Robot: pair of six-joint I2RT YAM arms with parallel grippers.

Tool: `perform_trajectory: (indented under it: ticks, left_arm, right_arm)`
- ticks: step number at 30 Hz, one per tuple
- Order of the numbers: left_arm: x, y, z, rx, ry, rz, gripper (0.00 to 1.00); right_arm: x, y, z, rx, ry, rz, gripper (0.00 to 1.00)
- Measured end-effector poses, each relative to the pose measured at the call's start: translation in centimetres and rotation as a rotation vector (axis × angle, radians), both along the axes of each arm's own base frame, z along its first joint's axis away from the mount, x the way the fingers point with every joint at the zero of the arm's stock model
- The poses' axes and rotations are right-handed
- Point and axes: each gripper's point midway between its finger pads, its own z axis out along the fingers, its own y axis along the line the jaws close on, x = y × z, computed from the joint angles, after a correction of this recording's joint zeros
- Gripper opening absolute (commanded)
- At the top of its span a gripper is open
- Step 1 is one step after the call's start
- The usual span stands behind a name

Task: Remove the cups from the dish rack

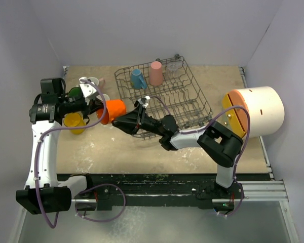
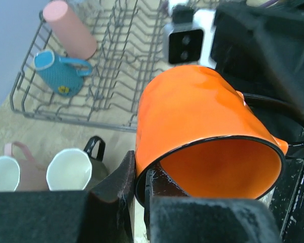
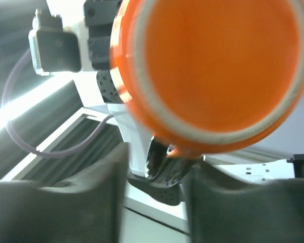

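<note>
While left claw (image 2: 140,183) pinches the orange mug (image 2: 192,116) beside the dish rack (image 1: 200,91), right claw (image 3: 157,202) is partly open. Blue mug (image 1: 138,78), tumbler (image 1: 156,72), glass (image 1: 173,68) remain inside.

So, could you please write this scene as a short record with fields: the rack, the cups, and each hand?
rack: dish rack at the far middle of the table
in rack: blue mug, pink tumbler, clear glass
left hand: shut on the rim of the orange mug, left of the rack
right hand: at the orange mug's handle side; partly open
on table, left: yellow mug; other cups partly hidden by the left arm
</note>
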Motion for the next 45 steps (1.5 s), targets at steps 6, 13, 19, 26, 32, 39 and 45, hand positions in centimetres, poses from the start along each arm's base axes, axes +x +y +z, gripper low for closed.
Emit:
perform_trajectory:
  ticks: [6,13,19,26,32,39,45]
  left_arm:
    - [0.9,1.8,-2.4,0.071,0.100,0.116,0.00]
    - [2.5,6.4,-9.5,0.287,0.317,0.285,0.00]
    - [2.2,9.5,-14.8,0.443,0.470,0.367,0.00]
    - [3.8,11.3,-18.0,0.557,0.520,0.406,0.00]
    - [4.8,10.3,-21.3,0.655,0.569,0.355,0.00]
    - [5.8,9.7,-23.0,0.749,0.560,0.336,0.00]
    - [6.6,10.7,-22.9,0.795,0.545,0.371,0.31]
  right_arm:
    - [0.9,-2.2,-0.9,-0.054,-0.049,-0.051,0.77]
    - [6.3,-7.2,-3.0,-0.241,-0.089,-0.242,0.83]
    - [8.8,-10.3,-3.7,-0.443,-0.179,-0.370,0.84]
    - [9.3,-11.5,-6.0,-0.662,-0.243,-0.400,0.85]
    - [8.9,-13.0,-7.0,-0.791,-0.277,-0.425,0.85]
    - [9.3,-13.7,-7.0,-0.869,-0.322,-0.448,0.87]
    - [10.4,-14.8,-6.6,-0.962,-0.359,-0.485,0.90]
